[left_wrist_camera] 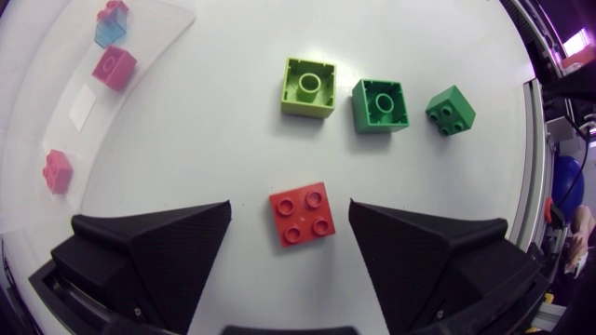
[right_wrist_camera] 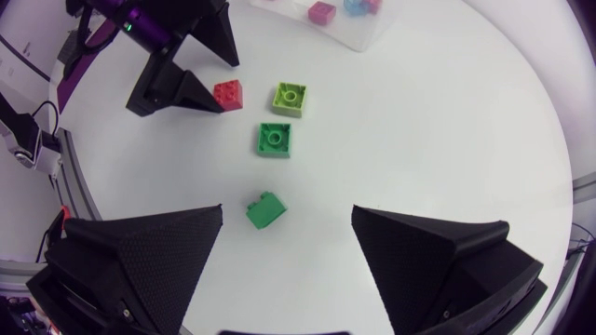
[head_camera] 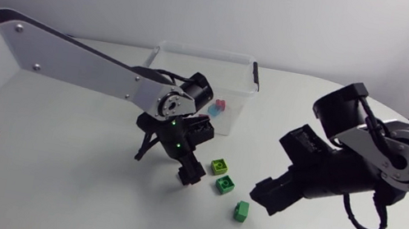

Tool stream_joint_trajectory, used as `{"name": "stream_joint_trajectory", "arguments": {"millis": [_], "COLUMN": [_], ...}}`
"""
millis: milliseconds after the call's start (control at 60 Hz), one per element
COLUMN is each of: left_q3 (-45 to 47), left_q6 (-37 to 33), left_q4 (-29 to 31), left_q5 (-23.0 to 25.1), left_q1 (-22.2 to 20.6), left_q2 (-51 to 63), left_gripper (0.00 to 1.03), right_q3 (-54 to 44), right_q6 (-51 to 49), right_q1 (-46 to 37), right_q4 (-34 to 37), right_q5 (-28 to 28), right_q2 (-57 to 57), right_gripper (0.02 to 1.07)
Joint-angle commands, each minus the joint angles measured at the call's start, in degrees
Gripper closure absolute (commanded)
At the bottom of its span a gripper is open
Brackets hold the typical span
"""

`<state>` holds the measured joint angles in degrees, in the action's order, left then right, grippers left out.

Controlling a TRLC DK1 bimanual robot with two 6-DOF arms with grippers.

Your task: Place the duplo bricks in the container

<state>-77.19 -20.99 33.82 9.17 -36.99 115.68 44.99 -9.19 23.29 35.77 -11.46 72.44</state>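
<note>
A red brick lies studs up on the white table between the fingers of my left gripper, which is open with a gap on each side. Ahead of it sit a lime brick and a green brick, both hollow side up, and a dark green brick. My right gripper is open over the table, with the dark green brick ahead of and below its fingers. The clear container stands at the back and holds pink bricks and a blue brick.
In the head view my left gripper hides the red brick. The lime, green and dark green bricks lie in a short diagonal line between it and my right gripper.
</note>
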Motion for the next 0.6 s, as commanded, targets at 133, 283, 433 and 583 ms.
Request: {"name": "stream_joint_trajectory", "arguments": {"millis": [133, 283, 433, 583], "left_q3": [-6.5, -7.7, -8.3, -8.2], "left_q6": [0.9, 2.4, 2.3, 2.1], "left_q4": [7.0, 7.7, 10.2, 12.3], "left_q5": [0.8, 0.8, 0.8, 0.8], "left_q1": [-0.4, -1.1, -2.1, -2.3], "left_q2": [5.4, 7.6, 9.2, 3.9], "left_gripper": [0.32, 0.56, 0.74, 0.76], "right_q3": [-3.2, -4.1, -4.7, -5.6], "right_q6": [-1.0, -1.1, -2.0, -4.3], "right_q1": [-2.6, -2.5, -1.1, 1.7], "right_q4": [-0.3, -0.4, -0.4, -3.8], "right_q5": [-2.4, -2.7, -3.0, -2.9], "right_q2": [-2.1, -2.0, 0.5, 5.2], "right_gripper": [0.07, 0.07, 0.07, 0.07]}}
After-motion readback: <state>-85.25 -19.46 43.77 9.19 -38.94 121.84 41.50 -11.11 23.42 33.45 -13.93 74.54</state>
